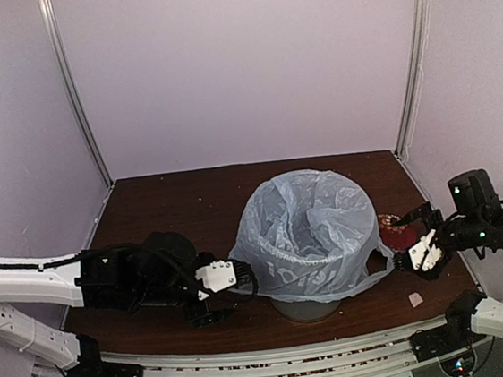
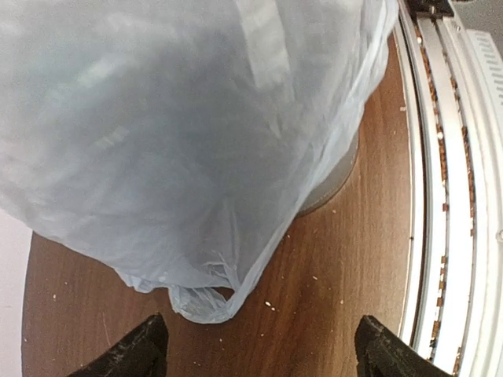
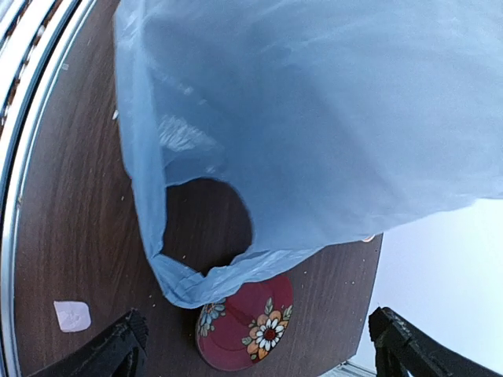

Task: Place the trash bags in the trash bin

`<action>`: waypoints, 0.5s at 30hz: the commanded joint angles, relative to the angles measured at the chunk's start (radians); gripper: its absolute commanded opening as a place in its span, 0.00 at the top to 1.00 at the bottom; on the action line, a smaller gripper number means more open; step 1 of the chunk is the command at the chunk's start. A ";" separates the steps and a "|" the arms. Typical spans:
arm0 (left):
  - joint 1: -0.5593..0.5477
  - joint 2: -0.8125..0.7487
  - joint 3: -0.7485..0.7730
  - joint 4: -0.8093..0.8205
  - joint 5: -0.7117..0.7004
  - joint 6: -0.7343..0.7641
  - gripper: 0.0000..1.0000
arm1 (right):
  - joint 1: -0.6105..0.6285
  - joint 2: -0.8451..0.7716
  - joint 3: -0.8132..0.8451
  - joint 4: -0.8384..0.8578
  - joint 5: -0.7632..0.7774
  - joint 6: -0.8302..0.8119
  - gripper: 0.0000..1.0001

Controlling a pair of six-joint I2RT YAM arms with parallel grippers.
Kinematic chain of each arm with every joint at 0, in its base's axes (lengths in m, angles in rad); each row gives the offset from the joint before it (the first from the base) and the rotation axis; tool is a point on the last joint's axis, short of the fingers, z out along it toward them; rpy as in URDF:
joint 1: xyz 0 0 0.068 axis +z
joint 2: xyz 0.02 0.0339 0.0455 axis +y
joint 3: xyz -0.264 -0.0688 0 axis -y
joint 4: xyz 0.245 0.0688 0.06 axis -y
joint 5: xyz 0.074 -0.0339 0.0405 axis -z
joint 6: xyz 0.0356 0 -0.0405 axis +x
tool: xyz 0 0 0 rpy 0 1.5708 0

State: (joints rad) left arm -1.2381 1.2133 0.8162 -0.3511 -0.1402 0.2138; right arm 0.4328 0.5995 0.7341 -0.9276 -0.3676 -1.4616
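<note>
The pale blue-grey trash bag [image 1: 310,232] is draped over the trash bin and lines it with its mouth open. Only the bin's grey base [image 1: 307,309] shows below the bag. My left gripper [image 1: 237,280] is raised at the bag's left side. In the left wrist view the bag [image 2: 181,133] fills the top, and its handle loop [image 2: 206,302] hangs just ahead of my open, empty left gripper [image 2: 263,355]. My right gripper [image 1: 417,250] is at the bag's right handle. In the right wrist view the handle loop [image 3: 196,279] lies just ahead of my open right gripper [image 3: 263,353].
A red floral dish [image 1: 398,231] lies on the table by my right gripper, under the bag's handle in the right wrist view [image 3: 255,326]. A small pink scrap [image 1: 415,299] lies near the front right. The metal rail [image 1: 279,361] runs along the near edge.
</note>
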 commanded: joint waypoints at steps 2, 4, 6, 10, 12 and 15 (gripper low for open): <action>0.012 -0.109 0.116 0.007 -0.036 -0.029 0.09 | 0.006 0.154 0.215 -0.027 -0.114 0.442 0.00; 0.047 -0.146 0.120 0.083 -0.050 -0.053 0.02 | 0.004 0.206 0.241 0.010 -0.198 0.573 0.00; 0.131 -0.178 0.076 0.209 0.058 -0.083 0.02 | 0.004 0.215 0.218 0.094 -0.272 0.682 0.00; 0.177 -0.188 -0.051 0.484 0.169 -0.131 0.02 | 0.001 0.225 0.155 0.219 -0.316 0.831 0.00; 0.177 -0.176 -0.090 0.573 0.177 -0.138 0.02 | 0.001 0.226 0.126 0.261 -0.340 0.872 0.00; 0.177 -0.143 -0.103 0.632 0.223 -0.147 0.02 | 0.000 0.233 0.098 0.350 -0.361 0.957 0.00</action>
State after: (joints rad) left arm -1.0595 1.0348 0.7422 0.0685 -0.0120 0.1043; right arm 0.4324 0.8307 0.8642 -0.7277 -0.6548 -0.6899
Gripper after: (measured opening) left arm 0.980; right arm 0.998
